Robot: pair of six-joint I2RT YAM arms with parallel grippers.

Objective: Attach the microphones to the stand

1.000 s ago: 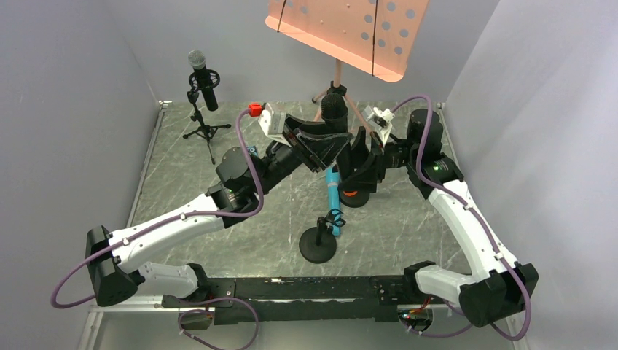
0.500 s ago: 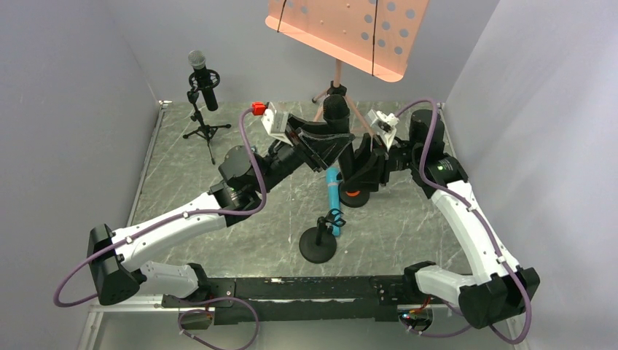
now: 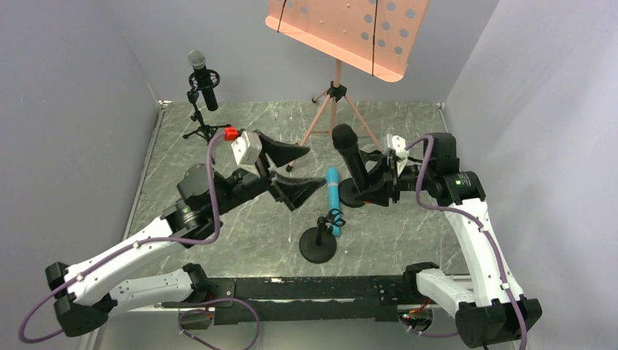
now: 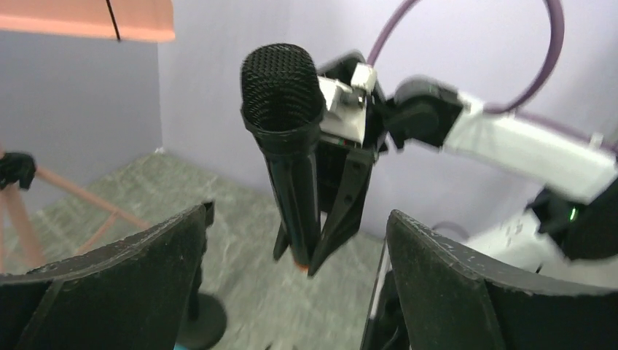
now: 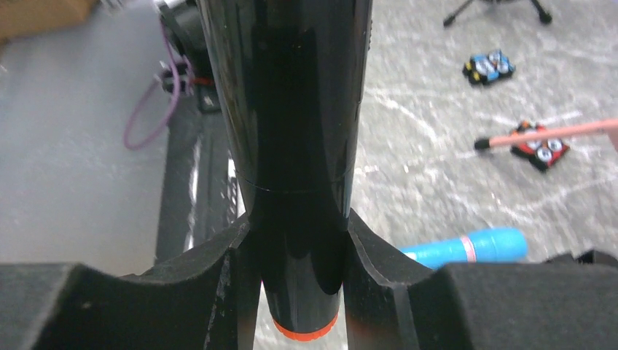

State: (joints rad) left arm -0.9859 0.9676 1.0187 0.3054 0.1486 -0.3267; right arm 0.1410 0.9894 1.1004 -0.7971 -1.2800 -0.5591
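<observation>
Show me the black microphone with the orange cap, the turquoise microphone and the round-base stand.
black microphone [image 4: 281, 87], left wrist view, on its mesh head.
turquoise microphone [image 3: 333, 193], top external view, on the middle of its body.
round-base stand [image 3: 313, 251], top external view, on its base disc.

Pose check: one side open, one side gripping.
Left arm [image 3: 146, 244] stretched forward-right, left gripper [image 3: 315, 168] jaws spread wide, nothing between. Right arm [image 3: 477, 233] elbow-bent, right gripper [image 3: 375, 182] aimed left, fingers [image 5: 218, 284] pinching the black microphone [image 3: 350, 157] near its lower end.
</observation>
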